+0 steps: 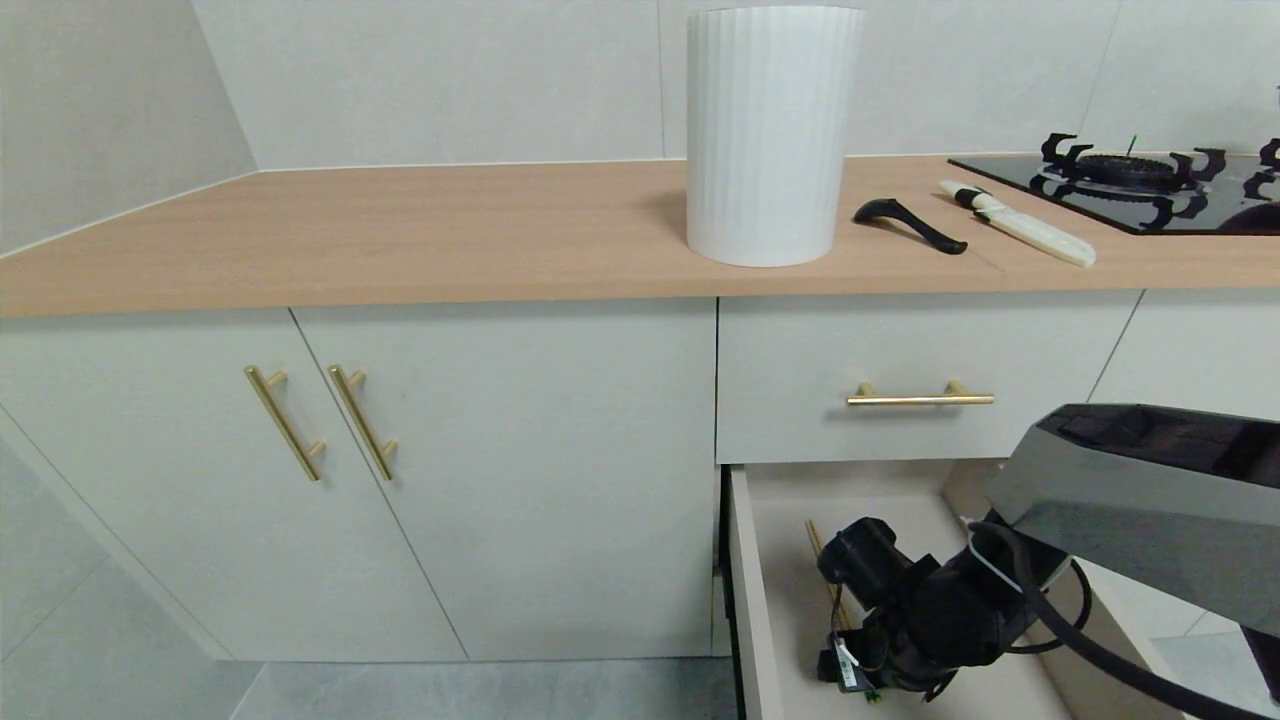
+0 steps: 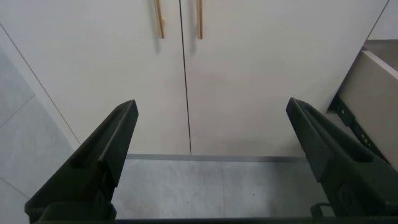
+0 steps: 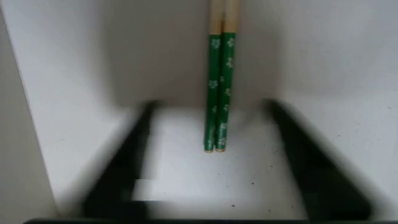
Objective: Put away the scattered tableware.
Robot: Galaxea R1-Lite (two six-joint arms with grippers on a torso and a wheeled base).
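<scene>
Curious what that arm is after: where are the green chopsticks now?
In the right wrist view the chopsticks lie flat in the open drawer, low on the robot's right, between the spread fingers of the right pincer.

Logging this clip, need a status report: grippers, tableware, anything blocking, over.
Left gripper open, facing cabinet doors. Right gripper open over chopsticks lying in open drawer. Knife and black-handled utensil on counter. Nothing blocking.

Right arm [image 1: 1140, 500] is slanting in from 4 o'clock; right tool [image 3: 214, 180] is gaping downward; left tool [image 2: 211, 162] is level, gaping wide.
</scene>
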